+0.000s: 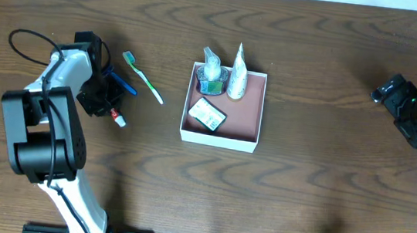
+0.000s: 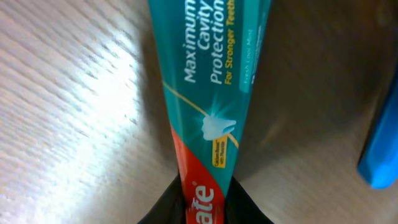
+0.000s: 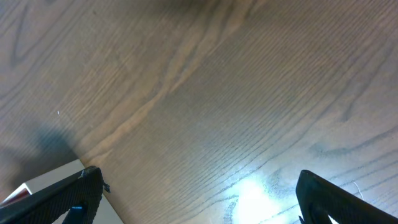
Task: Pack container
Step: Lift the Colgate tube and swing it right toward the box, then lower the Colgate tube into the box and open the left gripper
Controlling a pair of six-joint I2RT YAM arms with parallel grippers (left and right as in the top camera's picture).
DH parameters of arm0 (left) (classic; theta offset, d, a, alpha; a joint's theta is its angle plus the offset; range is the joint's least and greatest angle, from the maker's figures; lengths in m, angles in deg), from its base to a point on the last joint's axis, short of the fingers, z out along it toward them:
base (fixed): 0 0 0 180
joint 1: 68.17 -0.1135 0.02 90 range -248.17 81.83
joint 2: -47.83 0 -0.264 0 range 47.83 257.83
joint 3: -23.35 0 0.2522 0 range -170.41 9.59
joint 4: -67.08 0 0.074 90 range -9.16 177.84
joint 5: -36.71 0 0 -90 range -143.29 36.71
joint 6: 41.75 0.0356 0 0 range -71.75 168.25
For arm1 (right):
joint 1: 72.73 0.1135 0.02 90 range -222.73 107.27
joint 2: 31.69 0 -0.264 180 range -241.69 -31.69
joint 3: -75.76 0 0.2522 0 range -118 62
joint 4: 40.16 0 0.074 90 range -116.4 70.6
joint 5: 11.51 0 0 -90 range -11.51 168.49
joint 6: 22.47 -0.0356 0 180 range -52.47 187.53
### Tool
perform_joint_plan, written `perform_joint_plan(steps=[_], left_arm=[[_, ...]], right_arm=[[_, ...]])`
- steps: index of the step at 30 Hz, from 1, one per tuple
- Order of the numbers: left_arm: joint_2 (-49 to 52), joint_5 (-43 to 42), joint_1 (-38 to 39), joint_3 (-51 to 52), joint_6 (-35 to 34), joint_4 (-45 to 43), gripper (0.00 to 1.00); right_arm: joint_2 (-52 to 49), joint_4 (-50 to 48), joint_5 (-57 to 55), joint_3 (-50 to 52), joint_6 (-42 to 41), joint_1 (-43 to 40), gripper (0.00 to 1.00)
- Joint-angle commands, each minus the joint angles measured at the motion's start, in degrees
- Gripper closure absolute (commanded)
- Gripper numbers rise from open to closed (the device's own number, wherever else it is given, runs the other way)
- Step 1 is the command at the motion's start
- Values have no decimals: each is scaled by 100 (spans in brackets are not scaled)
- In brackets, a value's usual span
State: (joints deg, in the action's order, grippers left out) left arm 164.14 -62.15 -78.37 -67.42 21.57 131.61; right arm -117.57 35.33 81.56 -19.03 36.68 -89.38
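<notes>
Overhead, and the container [image 1: 218,140] sits in the middle of the wooden table [image 1: 303,181], a shallow square box with white walls and a reddish-brown floor. It is already carrying cargo: a green-and-white packet [image 1: 208,114] lies flat toward the near left corner, a white tube [image 1: 237,76] stands against the far wall, and a small clear pouch [image 1: 212,69] stands just beside it on the left. The near right part of the floor is bare. Over to the left of the box, well apart from it, a green toothbrush [image 1: 143,78] lies at a slant on the wood. Just beyond that, the left gripper [image 1: 104,99] is down at the table, with the red-and-white end of a toothpaste tube [image 1: 118,119] poking out beside it and a blue object [image 1: 122,85] right next to it; what that blue thing is I cannot tell. On the left wrist view, the teal and red tube runs straight up the frame with the two dark fingers [image 2: 165,208] pinching it from either side at the bottom. Across on the right wrist view, the right gripper [image 3: 199,180] hangs over bare wood, fingers spread wide with nothing between them, far out at the right side of the table.
</notes>
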Motion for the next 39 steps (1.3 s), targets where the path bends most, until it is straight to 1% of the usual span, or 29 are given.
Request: perform_joint_plan(steps=[1, 4, 9, 14, 20, 23, 26, 29, 32, 34, 37, 39], left_arm=[[129, -656, 0, -459, 501, 328, 81], [26, -1405, 15, -931, 1084, 745, 81], [-372, -2243, 177, -1523, 1930, 1333, 81], [-1180, -2522, 546, -1631, 2354, 1351, 81], [-2304, -2468, 1410, -1628, 2820, 1067, 81], [-2684, -2061, 2065, -1628, 2966, 868, 81], [-2846, -1198, 2870, -1628, 2835, 706, 81], [-2793, -450, 3674, -1622, 2396, 581, 81], [-2682, 90, 4286, -1622, 2081, 455, 81], [-2588, 667, 4680, -1622, 1670, 308, 82], [-2415, 1401, 5075, -1622, 981, 120, 81], [-2240, 1705, 5252, -1622, 566, 15, 81]], right_arm=[[-37, 0, 17, -52, -59, -22, 1], [-37, 0, 20, -52, -59, -22, 1], [-37, 0, 20, -52, -61, -22, 1], [-37, 0, 20, -52, -59, -22, 1], [-37, 0, 20, -52, -59, -22, 1], [-37, 0, 20, -52, -59, -22, 1], [-37, 0, 20, -52, -61, -22, 1], [-37, 0, 17, -52, -59, -22, 1], [-37, 0, 20, -52, -59, -22, 1], [-37, 0, 20, -52, -59, -22, 1], [-37, 0, 20, -52, -59, -22, 1], [-37, 0, 20, -52, -59, -22, 1]])
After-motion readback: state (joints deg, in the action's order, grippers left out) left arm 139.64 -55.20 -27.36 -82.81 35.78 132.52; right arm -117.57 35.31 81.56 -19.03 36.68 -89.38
